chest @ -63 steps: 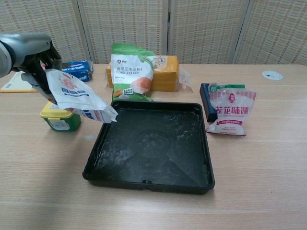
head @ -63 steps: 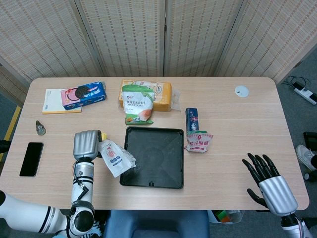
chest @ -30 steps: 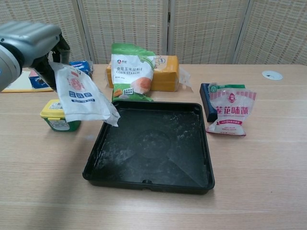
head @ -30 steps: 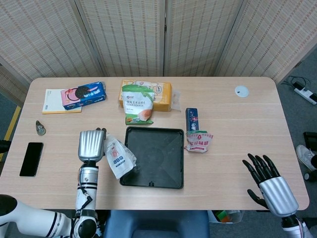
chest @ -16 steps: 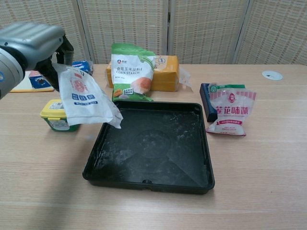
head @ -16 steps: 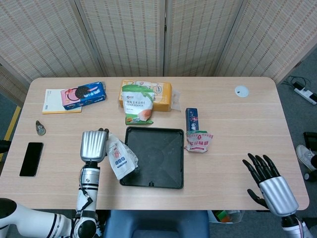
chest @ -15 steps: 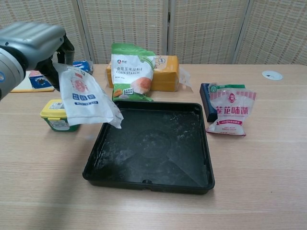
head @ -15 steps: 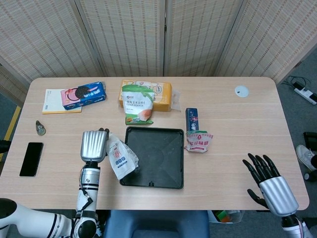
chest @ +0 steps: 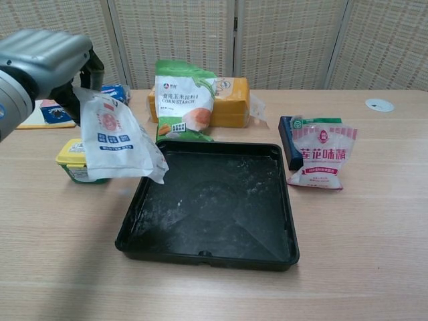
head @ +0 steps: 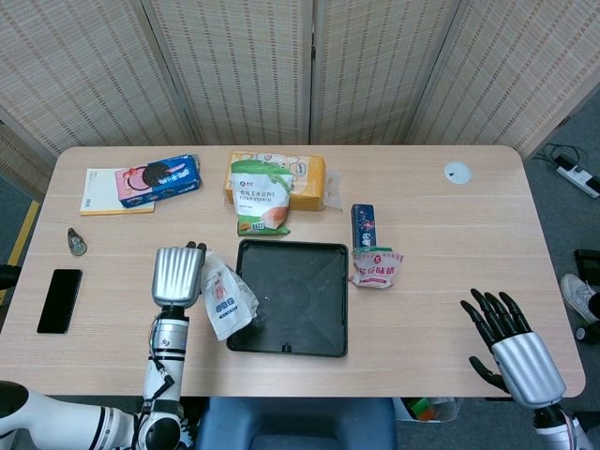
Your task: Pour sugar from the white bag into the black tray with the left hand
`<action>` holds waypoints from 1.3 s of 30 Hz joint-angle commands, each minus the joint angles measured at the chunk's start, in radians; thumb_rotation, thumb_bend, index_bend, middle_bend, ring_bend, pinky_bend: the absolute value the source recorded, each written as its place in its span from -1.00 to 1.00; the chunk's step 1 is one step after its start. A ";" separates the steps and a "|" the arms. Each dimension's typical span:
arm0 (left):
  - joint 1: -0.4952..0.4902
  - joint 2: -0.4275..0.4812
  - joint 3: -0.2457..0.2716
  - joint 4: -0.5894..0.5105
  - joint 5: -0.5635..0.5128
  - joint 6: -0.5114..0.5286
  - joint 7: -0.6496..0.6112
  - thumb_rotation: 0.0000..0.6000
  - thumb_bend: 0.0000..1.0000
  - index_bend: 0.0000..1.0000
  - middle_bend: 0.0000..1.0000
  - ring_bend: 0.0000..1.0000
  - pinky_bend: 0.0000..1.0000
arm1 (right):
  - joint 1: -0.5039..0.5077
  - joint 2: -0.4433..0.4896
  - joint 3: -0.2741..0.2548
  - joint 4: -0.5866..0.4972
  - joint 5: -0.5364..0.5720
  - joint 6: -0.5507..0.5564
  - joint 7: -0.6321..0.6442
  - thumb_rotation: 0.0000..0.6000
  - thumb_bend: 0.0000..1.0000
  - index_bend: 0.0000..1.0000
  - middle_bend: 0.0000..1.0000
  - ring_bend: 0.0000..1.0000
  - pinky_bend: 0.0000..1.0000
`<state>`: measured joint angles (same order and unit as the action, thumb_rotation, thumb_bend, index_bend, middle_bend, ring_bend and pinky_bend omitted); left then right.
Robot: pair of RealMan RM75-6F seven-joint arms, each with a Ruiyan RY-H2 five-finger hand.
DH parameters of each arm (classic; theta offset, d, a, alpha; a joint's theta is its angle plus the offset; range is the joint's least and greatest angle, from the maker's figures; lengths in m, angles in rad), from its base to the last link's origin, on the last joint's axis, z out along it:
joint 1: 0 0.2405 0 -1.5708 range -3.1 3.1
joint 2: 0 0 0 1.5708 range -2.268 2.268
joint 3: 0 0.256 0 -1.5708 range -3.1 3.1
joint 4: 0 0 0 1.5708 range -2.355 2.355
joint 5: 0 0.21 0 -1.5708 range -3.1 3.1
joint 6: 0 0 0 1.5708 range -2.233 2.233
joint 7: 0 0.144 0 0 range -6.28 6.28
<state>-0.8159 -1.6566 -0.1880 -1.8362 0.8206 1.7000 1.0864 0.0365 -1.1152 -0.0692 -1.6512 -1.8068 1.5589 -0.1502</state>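
At nine o'clock of the black tray (chest: 214, 244), the left hand (head: 178, 275) grips the white sugar bag (chest: 115, 139) by its top, tilted so its lower corner hangs just over the tray's left rim. White dust speckles the tray floor. At the table's five o'clock corner, the right hand (head: 511, 342) hangs empty, fingers spread.

Left hand (head: 178, 276): ribbed silver metal back, black fingers, slim silver-and-black wrist with thin cabling, white forearm with black band. Right hand (head: 511, 347): same silver back shell, glossy black fingers (head: 487, 314).
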 commanded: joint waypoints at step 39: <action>0.185 0.261 -0.429 -0.241 -0.773 -0.435 -0.183 1.00 -0.55 0.91 1.00 1.00 1.00 | -0.001 -0.003 0.003 0.006 0.000 0.005 0.001 1.00 -0.45 -1.00 -1.00 -1.00 -1.00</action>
<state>-0.6825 -1.5563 -0.4536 -1.9900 0.3555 1.4781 1.0064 0.0354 -1.1184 -0.0661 -1.6454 -1.8060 1.5641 -0.1488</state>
